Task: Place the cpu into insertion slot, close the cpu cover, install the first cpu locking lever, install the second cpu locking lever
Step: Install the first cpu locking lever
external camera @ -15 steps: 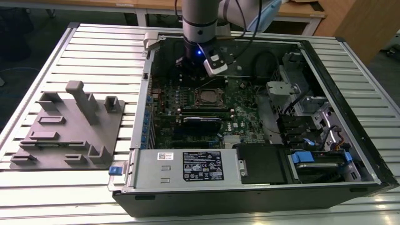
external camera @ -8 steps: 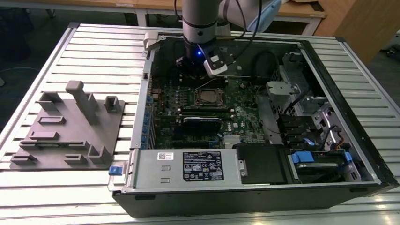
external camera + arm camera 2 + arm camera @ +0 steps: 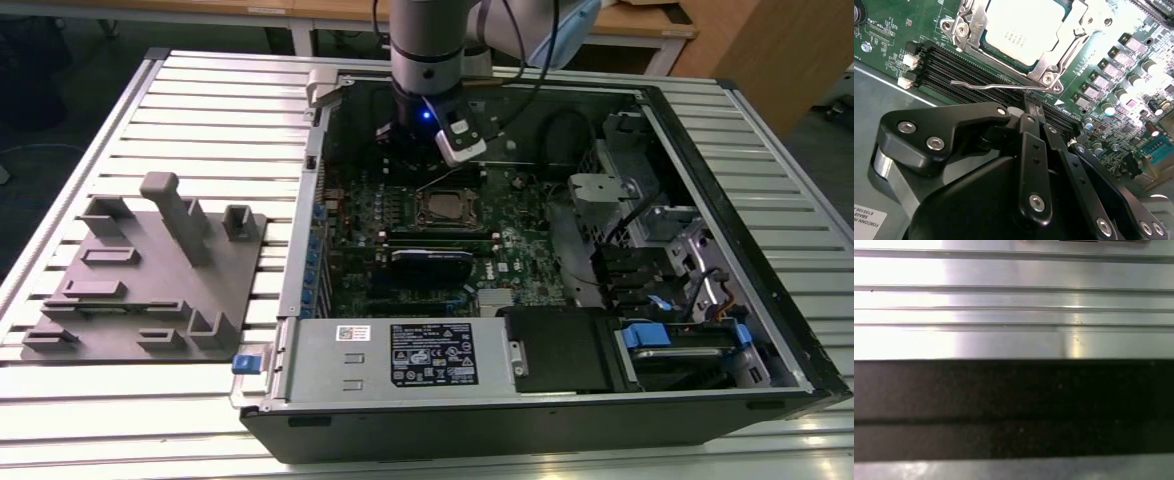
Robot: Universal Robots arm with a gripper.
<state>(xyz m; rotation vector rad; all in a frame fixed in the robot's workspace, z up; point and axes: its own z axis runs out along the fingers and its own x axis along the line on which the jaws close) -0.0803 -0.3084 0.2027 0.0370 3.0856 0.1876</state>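
The cpu [image 3: 1021,27] sits in the slot [image 3: 419,208], near the middle of the exterior view. Its pale grey top faces up. The cover [image 3: 1056,55] is closed over it, and the top of the cpu shows through the window of this silvery frame.

In the second wrist view a thin silvery lever [image 3: 989,85] runs from one corner of the cover along the black memory slots [image 3: 954,70]. It throws a shadow on them, so it seems a little raised.

The claw [image 3: 1023,106] is just beside this lever, with its tip pointing at the lever's middle part. Its black links come together at the tip, so it looks closed. It has hold of nothing that I can see, and whether it touches the lever I cannot tell.

The green board [image 3: 884,20] lies around the slot, with rows of small parts. In the exterior view the arm [image 3: 430,50] comes down from the upper middle of the frame into the open black case [image 3: 747,150]. A silver power box [image 3: 400,355] is at the case's lower edge.

The case lies on a slatted metal counter [image 3: 200,100]. A grey fixture plate [image 3: 147,290] with upright blocks is on the exterior view's left. The first wrist view shows counter slats and a black band [image 3: 1014,405].
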